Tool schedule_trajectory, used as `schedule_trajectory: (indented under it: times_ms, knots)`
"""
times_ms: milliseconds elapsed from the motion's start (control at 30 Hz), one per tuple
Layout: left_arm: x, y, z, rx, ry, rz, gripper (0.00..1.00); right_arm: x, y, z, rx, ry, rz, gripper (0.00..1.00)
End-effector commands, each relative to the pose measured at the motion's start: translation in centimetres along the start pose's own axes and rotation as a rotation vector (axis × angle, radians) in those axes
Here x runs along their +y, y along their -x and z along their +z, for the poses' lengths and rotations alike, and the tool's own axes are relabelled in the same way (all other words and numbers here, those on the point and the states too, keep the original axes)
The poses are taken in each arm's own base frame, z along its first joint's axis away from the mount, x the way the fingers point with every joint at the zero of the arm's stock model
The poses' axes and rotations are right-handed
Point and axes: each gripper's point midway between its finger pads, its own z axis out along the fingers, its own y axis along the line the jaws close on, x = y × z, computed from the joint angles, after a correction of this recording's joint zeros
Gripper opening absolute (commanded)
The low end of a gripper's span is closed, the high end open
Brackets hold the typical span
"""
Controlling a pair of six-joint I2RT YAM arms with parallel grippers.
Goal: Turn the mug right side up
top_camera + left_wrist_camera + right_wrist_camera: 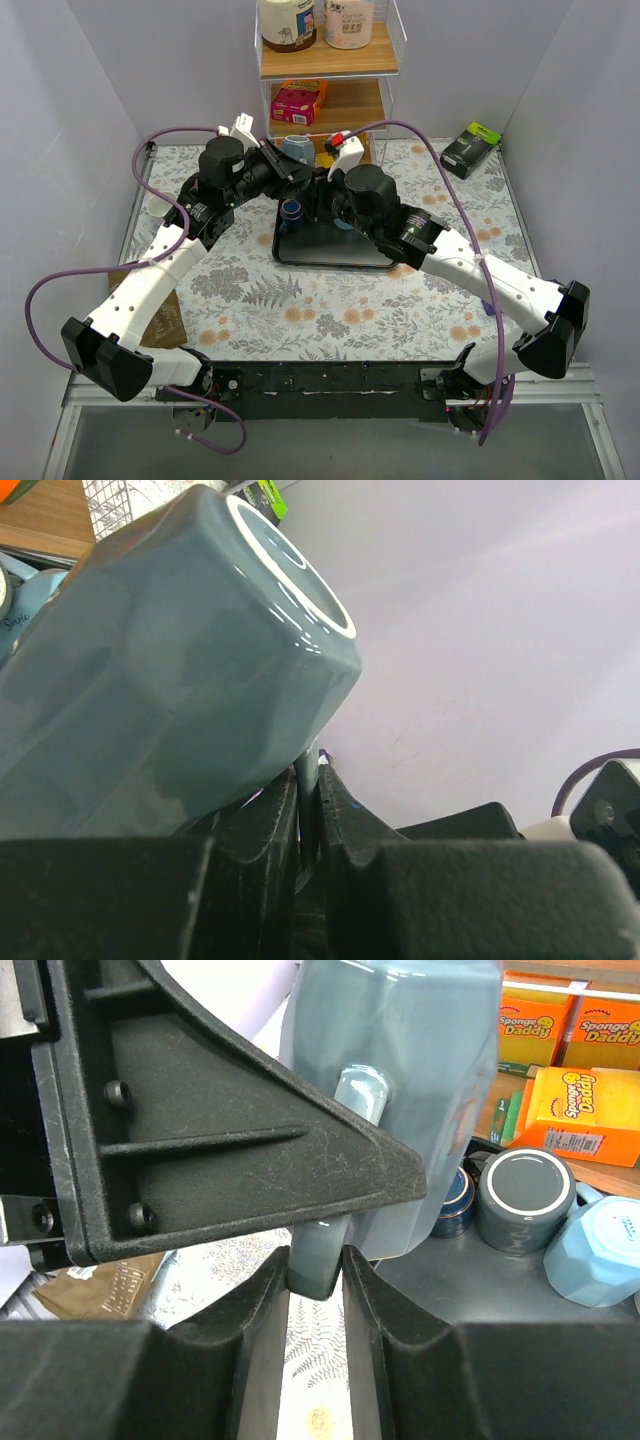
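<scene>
The mug (420, 1080), grey-blue and faceted, hangs in the air between my two wrists. It fills the upper middle of the right wrist view and the upper left of the left wrist view. There it is tilted, its white-ringed base toward the upper right of the frame.

My right gripper (316, 1280) is part open around the lower end of the handle (358, 1090). My left gripper (308, 800) is nearly shut, clamped on a thin grey-blue strip of the mug; I cannot tell whether that is handle or rim. From above, both wrists meet at the centre of the frame and hide part of the mug.

Below lies the dark tray (320, 255). On it, right of centre in the right wrist view, stand an upturned dark grey mug (524, 1195), a small navy cup (458, 1200) and a pale blue mug (600, 1250) on its side. Orange sponge boxes (590, 1110) sit behind.
</scene>
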Motion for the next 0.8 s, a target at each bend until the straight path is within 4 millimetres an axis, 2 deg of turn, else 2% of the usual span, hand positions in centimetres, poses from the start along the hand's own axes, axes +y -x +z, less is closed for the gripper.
schedule_trajectory:
  times_ms: [0,133,233,500,667,767]
  knots:
    - [-4.4,1.6,-2.5,-0.057,-0.125,0.068,0.00,-2.8,4.2,-0.5,-0.142,-0.147,0.054,0.31]
    - [-4.1,1.4,-2.3,-0.049,-0.117,0.070,0.00,-3.1,4.6,-0.8,-0.160,-0.164,0.079,0.50]
    - [-3.9,1.3,-2.2,-0.045,-0.116,0.070,0.00,-3.3,4.6,-0.5,-0.148,-0.193,0.095,0.56]
    - [-3.7,1.0,-2.0,-0.035,-0.115,0.067,0.00,-4.0,4.7,-0.5,-0.162,-0.230,0.167,0.52]
    - [-3.4,0.8,-2.0,-0.033,-0.113,0.070,0.00,-3.4,5.7,-1.2,-0.202,-0.124,0.269,0.50]
    - [-3.4,0.8,-2.0,-0.035,-0.117,0.072,0.00,-3.8,5.7,-1.2,-0.181,-0.092,0.352,0.50]
